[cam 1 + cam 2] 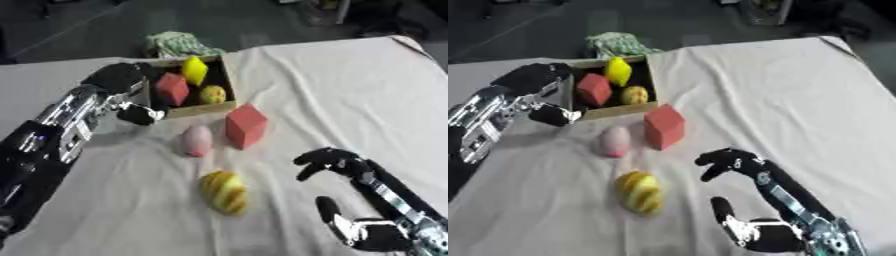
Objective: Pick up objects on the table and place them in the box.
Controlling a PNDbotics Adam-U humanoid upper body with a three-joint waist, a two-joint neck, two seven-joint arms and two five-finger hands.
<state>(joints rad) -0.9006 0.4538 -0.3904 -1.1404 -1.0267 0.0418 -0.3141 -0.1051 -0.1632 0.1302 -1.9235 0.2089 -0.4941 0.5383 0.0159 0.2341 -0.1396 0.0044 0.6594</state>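
1. Left eye view, nearest: right hand point(367, 232) at the lower right, palm sideways, fingers point(328, 161) loosely curled and apart, holding nothing, touching no object.
2. Just left of it, a yellow oval fruit with orange stripes point(225, 192) lies on the white cloth-covered counter point(332, 90), well clear of the box.
3. Further back: a pink egg-shaped toy point(197, 140) and a red foam cube point(245, 126), side by side, just in front of the box; they do not touch.
4. Open cardboard box point(203, 108) already holds a red block point(171, 88), a yellow diamond-shaped block point(193, 70) and a small yellow-orange ball point(213, 94).
5. Left hand point(122, 82) sits at the box's left wall, dark fingers point(140, 115) curled down by its front-left corner. Nothing seen held; contact with the box unclear.
6. A green-and-white cloth bundle point(179, 44) lies behind the box, at the far counter edge.
7. Risks, as a judgement: the left hand could nudge or drag the box on the cloth; the rounded fruit and egg may roll away from closing fingers; the wrinkled cloth may bunch under a reach; the cube could knock the egg.
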